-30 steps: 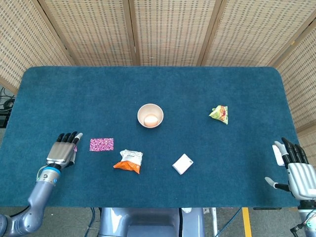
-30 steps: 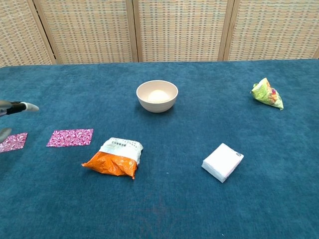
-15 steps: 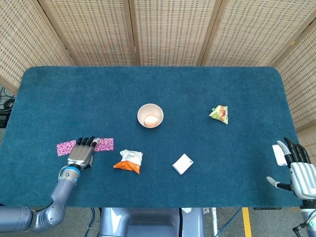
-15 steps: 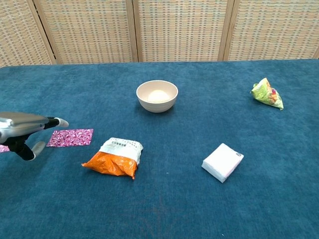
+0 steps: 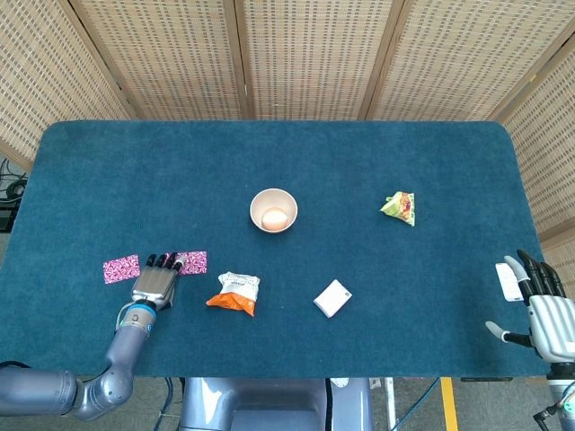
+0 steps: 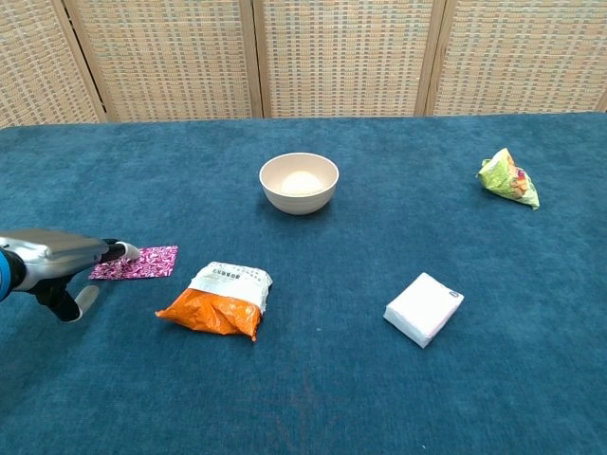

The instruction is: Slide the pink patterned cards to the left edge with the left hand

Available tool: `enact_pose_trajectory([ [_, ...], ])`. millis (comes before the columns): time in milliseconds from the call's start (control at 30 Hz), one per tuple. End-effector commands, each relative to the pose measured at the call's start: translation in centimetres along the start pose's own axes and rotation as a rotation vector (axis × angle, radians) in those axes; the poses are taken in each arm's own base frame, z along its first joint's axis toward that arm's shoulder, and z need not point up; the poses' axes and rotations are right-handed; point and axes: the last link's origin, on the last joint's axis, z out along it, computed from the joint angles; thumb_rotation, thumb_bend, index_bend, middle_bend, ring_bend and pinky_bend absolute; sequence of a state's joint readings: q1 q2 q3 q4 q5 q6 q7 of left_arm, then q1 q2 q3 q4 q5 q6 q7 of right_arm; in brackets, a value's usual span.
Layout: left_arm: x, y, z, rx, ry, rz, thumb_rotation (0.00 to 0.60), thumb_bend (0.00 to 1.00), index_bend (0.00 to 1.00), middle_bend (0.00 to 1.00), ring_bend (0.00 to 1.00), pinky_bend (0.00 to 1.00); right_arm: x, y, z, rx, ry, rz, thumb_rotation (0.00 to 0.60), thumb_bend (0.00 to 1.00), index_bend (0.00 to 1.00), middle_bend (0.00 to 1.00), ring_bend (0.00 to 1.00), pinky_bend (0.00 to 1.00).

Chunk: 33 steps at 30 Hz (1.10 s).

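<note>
The left hand has a silver-grey metal back and dark, nearly black fingers. Behind it sits a wrist ring with a bright blue band, then a rounded, glossy grey forearm. The right hand is paler: a white-silver ribbed shell, black fingers, with a light thumb at its side.

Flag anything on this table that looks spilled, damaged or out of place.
Nothing spilled or broken. Only the crumpled orange snack bag looks squashed, lying flat near the two pink patterned cards, which sit apart either side of the left hand.
</note>
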State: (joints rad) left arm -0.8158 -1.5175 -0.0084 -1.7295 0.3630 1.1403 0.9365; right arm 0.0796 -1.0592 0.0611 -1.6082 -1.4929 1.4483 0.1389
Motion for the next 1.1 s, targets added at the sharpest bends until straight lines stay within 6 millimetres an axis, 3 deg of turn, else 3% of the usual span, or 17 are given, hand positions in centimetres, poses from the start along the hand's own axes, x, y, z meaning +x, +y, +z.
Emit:
enact_pose_trajectory([
  [33, -0.2, 0.2, -0.1, -0.002, -0.005, 0.008, 0.6, 0.71, 0.0, 0.0, 0.0, 0.0, 0.0, 0.0, 0.0, 0.0, 0.0, 0.0, 0.6, 0.05, 0.0, 0.0, 0.0, 0.0],
  [300, -1.0, 0.4, -1.5, -0.013, -0.009, 0.046, 0.6, 0.71, 0.0, 0.0, 0.0, 0.0, 0.1, 0.1, 0.0, -0.003, 0.003, 0.004, 0.6, 0.05, 0.0, 0.0, 0.0, 0.0],
  [833, -4.6, 1.1, -6.9, -0.103, -0.067, 0.13, 0.6, 0.7, 0.0, 0.0, 0.0, 0.0, 0.4, -0.5, -0.7, 0.021, 0.023, 0.001, 0.6, 0.05, 0.0, 0.0, 0.0, 0.0],
  [1100, -3.4, 0.6, -8.3, -0.132, 0.009, 0.06, 0.6, 0.69, 0.0, 0.0, 0.0, 0.0, 0.5, -0.4, -0.7, 0.021, 0.029, 0.006, 0.6, 0.05, 0.0, 0.0, 0.0, 0.0],
])
